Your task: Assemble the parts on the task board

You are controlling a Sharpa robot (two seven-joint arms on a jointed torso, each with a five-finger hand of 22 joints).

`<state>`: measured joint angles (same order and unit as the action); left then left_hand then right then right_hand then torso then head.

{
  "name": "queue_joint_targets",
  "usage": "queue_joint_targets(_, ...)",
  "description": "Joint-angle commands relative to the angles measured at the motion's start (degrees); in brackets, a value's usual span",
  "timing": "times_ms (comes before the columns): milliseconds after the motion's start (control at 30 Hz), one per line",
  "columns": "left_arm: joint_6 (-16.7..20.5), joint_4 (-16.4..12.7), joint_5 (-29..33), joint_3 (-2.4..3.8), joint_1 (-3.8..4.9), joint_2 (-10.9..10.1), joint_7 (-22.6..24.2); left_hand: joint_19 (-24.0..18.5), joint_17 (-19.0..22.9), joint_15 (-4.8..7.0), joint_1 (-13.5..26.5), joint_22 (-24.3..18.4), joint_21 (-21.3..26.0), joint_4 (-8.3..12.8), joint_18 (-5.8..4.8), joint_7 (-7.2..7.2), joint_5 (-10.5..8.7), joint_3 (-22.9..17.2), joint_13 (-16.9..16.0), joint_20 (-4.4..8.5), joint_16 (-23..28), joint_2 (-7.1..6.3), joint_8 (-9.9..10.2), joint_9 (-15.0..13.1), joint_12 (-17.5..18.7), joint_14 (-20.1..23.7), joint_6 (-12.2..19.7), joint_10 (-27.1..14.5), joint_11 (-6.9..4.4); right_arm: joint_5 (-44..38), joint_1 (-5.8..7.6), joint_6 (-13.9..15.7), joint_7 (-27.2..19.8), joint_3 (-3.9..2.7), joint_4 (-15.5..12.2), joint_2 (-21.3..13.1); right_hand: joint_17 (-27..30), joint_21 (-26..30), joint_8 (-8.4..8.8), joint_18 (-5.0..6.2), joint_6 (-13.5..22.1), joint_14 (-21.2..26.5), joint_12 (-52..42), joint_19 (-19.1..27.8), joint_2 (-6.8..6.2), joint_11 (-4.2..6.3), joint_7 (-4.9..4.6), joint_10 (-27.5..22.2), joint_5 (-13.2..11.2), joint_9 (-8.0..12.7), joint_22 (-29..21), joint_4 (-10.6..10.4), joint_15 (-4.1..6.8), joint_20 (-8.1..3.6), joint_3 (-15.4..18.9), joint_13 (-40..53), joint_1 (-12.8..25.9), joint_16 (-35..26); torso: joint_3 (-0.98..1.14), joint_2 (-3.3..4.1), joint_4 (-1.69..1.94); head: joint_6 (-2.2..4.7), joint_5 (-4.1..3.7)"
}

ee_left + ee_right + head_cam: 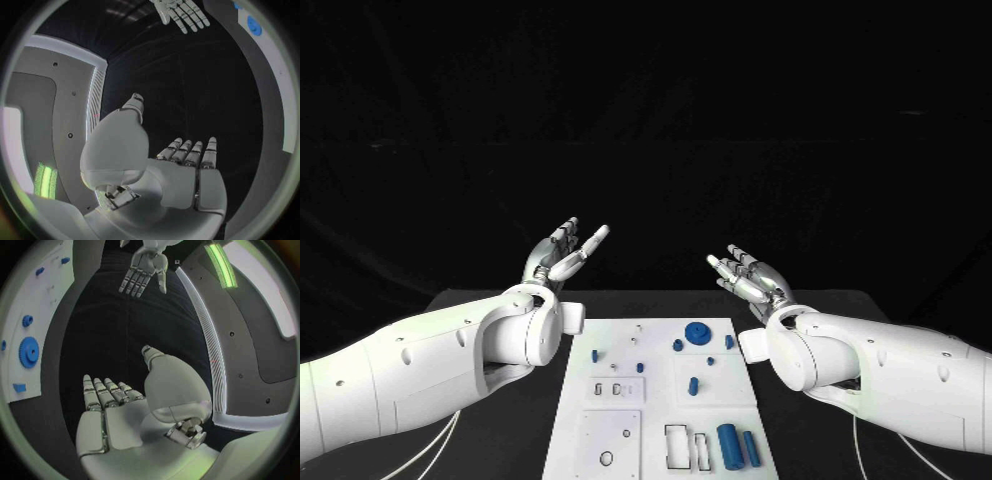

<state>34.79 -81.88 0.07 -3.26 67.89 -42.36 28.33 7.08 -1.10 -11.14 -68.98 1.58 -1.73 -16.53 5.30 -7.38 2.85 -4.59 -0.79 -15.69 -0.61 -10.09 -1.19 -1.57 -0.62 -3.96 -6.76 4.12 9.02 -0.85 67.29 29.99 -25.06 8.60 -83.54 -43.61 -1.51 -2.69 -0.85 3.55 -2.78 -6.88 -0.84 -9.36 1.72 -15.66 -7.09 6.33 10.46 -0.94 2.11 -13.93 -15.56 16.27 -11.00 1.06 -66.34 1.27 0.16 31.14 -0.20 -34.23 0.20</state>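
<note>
In the head view both arms are raised above the far end of the worktop (488, 300). The left hand (564, 252) stands at the middle left of the frame, the right hand (751, 275) at the middle right; each has its fingers spread apart and holds nothing. The task board (661, 400) lies at the lower centre of the frame, between the two forearms and below the hands. On it lie the blue parts: a large gear (697, 329) near the upper edge of the board, a thick cylinder (728, 445) and a thinner rod (750, 448) at the lower right.

No part is taken yet, so the step in hand is probably the first reach. To do it well, a hand should come down straight over one part, with fingers open wide enough, and not push the neighbouring parts.

The right wrist view shows the teeth of the large gear (28, 352) at its left side, and also a small gear (27, 320), which the head view gives less clearly. The left wrist view shows the open palm of the left hand (187, 175) closely.
</note>
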Motion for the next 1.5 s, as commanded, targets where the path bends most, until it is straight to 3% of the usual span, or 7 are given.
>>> queue_joint_targets(33, -3.94, 0.03, -0.91, 0.00, 0.10, 0.16, 0.10, 2.66, -0.91, -3.21, -4.28, 0.74, -1.53, -0.54, 1.19, -5.66, 0.22, -2.83, -0.65, -1.25, -1.32, 2.65, -1.70, -1.08, -1.05, -3.37, -4.72, 4.10, 1.58, -2.68, 1.04, -11.80, 3.22, 0.94, 1.04, 0.25, -1.68, -2.55, -2.72, 1.01, -6.24, -8.44, -2.00, -5.28, -0.98, -0.60, -10.34, 8.37, -0.20, -1.89, 1.23, 3.36, -0.21, 0.59, -0.64, 1.08, -7.64, 2.56, 0.01, 0.00, 0.00, -0.01, 0.00)
queue_joint_targets(200, -3.94, 0.03, -0.91, 0.00, 0.10, 0.16, 0.10, 19.50, -5.33, -2.79, -7.14, 4.45, -9.14, -0.36, 0.86, -8.80, 0.04, -5.23, -2.51, -1.04, -8.28, 5.31, -5.86, -3.76, -5.10, -22.25, -15.78, 21.17, 5.45, -3.16, 2.02, -14.97, 4.09, 2.09, 1.93, 0.41, -4.73, -7.67, -8.29, 3.22, -19.30, -25.19, -6.29, -17.10, -2.39, 0.81, -9.90, 27.66, -1.23, -5.31, 3.67, 8.94, 1.92, 0.33, -2.60, 2.77, -13.29, 8.08, 0.01, 0.00, 0.00, -0.01, 0.00)
queue_joint_targets(300, -3.94, 0.03, -0.91, 0.00, 0.10, 0.16, 0.10, 30.08, -8.48, -1.06, -9.14, 6.36, -14.03, -0.12, 3.12, -8.44, 0.35, -5.99, -3.32, -0.81, -14.07, 5.87, -9.39, -5.88, -7.90, -36.62, -24.44, 34.19, 4.98, -3.23, 2.16, -15.43, 4.22, 2.25, 2.05, 0.44, -6.17, -11.51, -10.95, 4.58, -26.38, -34.97, -7.75, -26.20, -3.01, 1.65, -9.65, 38.37, -0.55, -6.87, 5.26, 11.08, 3.20, 0.31, -3.92, 2.95, -14.37, 10.94, 0.01, 0.00, 0.00, -0.01, 0.00)
queue_joint_targets(333, -6.24, -0.23, -0.02, 0.05, 0.21, -1.65, 1.52, 32.93, -9.09, -0.19, -9.99, 6.64, -15.31, -0.12, 4.30, -8.18, 0.09, -6.22, -3.29, -0.85, -15.27, 5.95, -10.63, -6.65, -8.51, -39.68, -27.62, 39.47, 4.41, -20.05, 4.13, -7.61, 1.70, 2.11, 3.70, -0.48, -6.42, -12.28, -12.00, 5.21, -29.54, -37.60, -7.83, -27.96, -3.30, 2.09, -9.42, 41.29, -0.41, -7.46, 5.42, 11.87, 3.72, 0.24, -4.72, 2.80, -14.51, 11.60, -0.07, 0.73, 0.17, -0.95, 0.03)
queue_joint_targets(467, -7.43, -0.75, -0.38, 0.09, 0.32, -2.31, 1.10, 38.28, -10.70, 1.81, -12.31, 6.86, -17.44, -0.08, 5.34, -6.91, 0.05, -6.96, -3.31, -0.08, -17.32, 5.92, -15.06, -9.01, -9.81, -45.62, -38.01, 48.23, 2.44, -25.06, 4.76, -7.52, 2.60, 2.06, 4.30, -0.64, -6.33, -13.49, -13.98, 6.35, -37.78, -41.65, -6.54, -31.24, -4.23, 3.08, -8.69, 45.82, -0.17, -8.57, 5.45, 13.48, 4.89, 0.15, -7.84, 2.59, -13.79, 11.88, -0.06, 1.26, 0.18, -0.76, 0.05)
queue_joint_targets(1033, -11.88, -6.83, -4.90, 0.79, 0.84, -6.82, -1.49, 49.30, -19.01, 6.45, -15.66, 8.33, -23.41, 0.01, 5.23, -4.16, 0.10, -10.21, -3.44, 4.71, -24.16, 2.94, -16.15, -9.87, -7.72, -58.95, -44.52, 60.88, -1.18, -55.42, 7.68, -11.52, 11.40, 1.67, 3.99, -1.38, -10.85, -21.41, -15.06, 6.96, -48.81, -57.86, -3.18, -42.74, -10.18, 7.21, -4.86, 58.48, 0.11, -8.70, 8.47, 16.48, 10.17, -4.36, -17.95, 2.96, -9.14, 16.73, -0.22, 4.20, 0.22, -0.78, -0.24)
queue_joint_targets(1500, -14.94, -13.98, -7.38, 2.24, 1.17, -9.38, -4.65, 49.87, -20.80, 6.70, -14.51, 8.62, -24.20, -0.01, 5.17, -4.11, 0.10, -10.02, -3.47, 5.07, -25.34, 2.11, -15.54, -9.86, -6.89, -59.61, -44.25, 61.54, -1.28, -86.19, 9.52, -16.39, 24.74, 1.39, 0.45, -0.70, -33.45, -44.34, -14.56, 6.08, -50.96, -78.40, -2.81, -57.58, -13.45, 9.87, -2.80, 60.67, 1.97, -10.30, 25.64, 15.95, 14.97, -9.92, -15.71, 3.49, -5.41, 42.39, -0.83, 7.80, 0.63, -0.93, -0.61)
